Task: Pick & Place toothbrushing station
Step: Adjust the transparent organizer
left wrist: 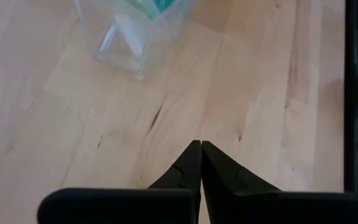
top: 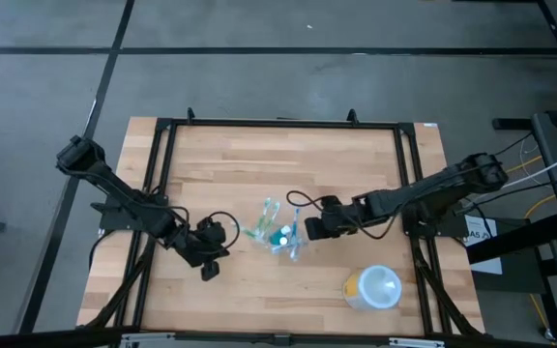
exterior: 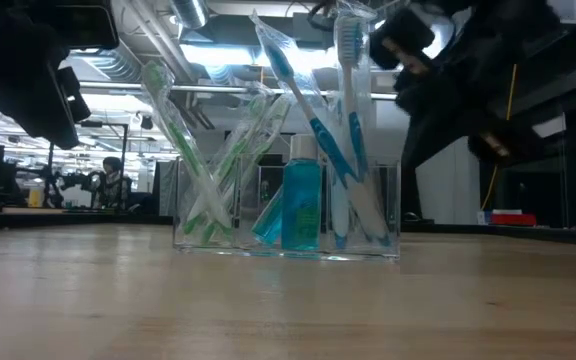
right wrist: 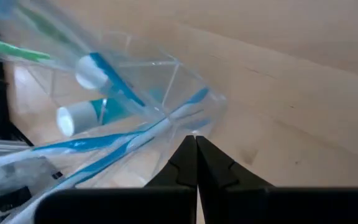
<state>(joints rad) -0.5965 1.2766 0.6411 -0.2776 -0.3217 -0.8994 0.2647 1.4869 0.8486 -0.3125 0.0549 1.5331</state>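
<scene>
The toothbrushing station is a clear plastic holder that stands upright on its base in the middle of the wooden table. It holds green and blue toothbrushes and a teal tube. My right gripper is shut, and its tips are at the holder's right end, above the table. My left gripper is shut and empty. It is left of the holder, low over bare wood. The holder's corner lies ahead of it. My right gripper comes at the holder's right end from the table's right, slanting down with shut fingers. I cannot tell whether the tips touch the holder's clear wall or a toothbrush.
A round white cup stands near the front right of the table. Black frame rails run along the table's sides, and one shows in the left wrist view. Bare wood lies behind and in front of the holder.
</scene>
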